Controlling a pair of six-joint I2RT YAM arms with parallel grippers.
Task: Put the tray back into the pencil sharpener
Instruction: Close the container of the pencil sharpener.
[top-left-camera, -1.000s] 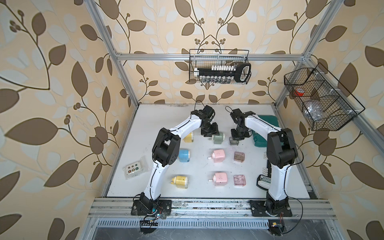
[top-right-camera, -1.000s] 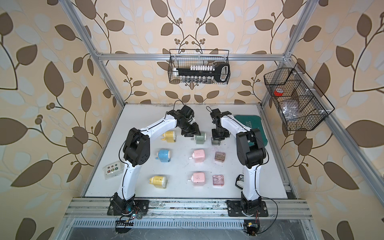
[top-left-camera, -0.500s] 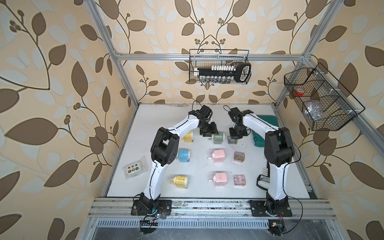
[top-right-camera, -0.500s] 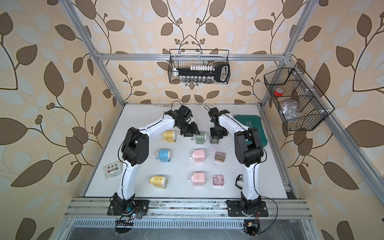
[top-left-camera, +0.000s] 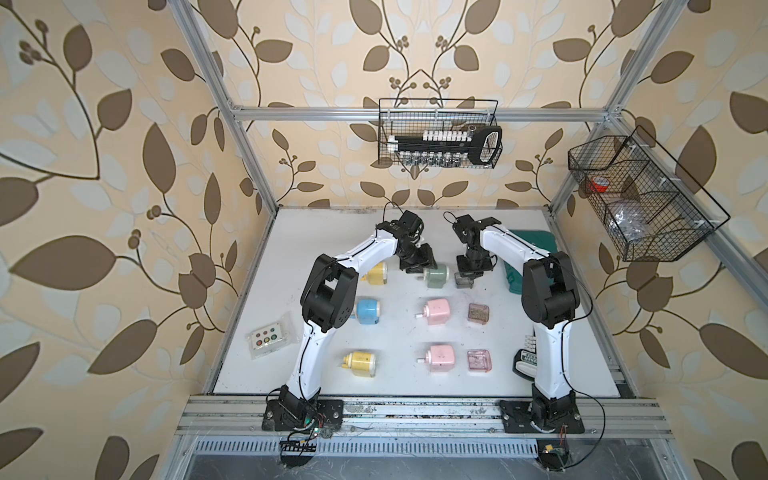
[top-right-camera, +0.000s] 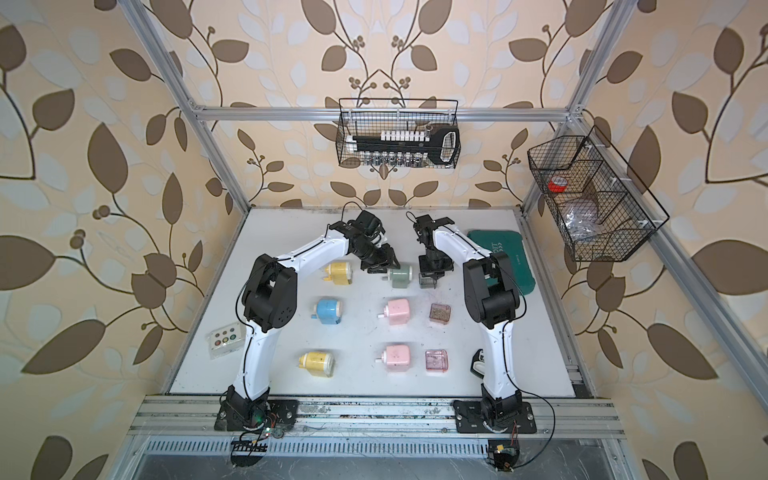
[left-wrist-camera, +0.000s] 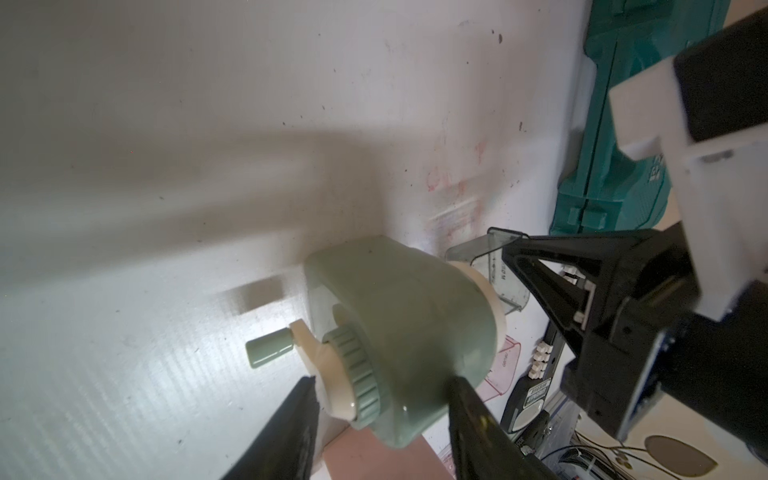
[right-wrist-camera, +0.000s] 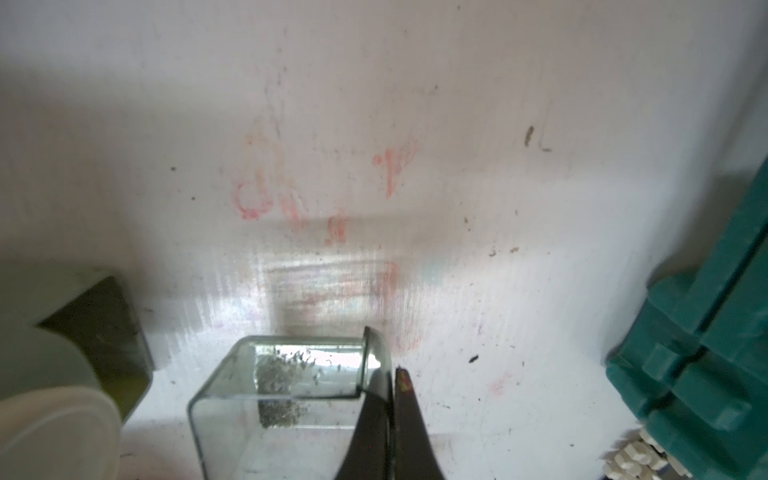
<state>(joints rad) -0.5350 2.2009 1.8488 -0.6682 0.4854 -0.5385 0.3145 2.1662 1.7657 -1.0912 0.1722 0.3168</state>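
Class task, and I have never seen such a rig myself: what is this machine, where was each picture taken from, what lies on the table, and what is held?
Two white robot arms stand bolted at the edge of a table. Two pictures look down from overhead, side by side; two come from cameras on the wrists. On the table lie six small sharpeners, loose trays and a teal case. The left tool clasps the green sharpener; the right tool pinches the wall of a clear tray, close to that sharpener's open slot.
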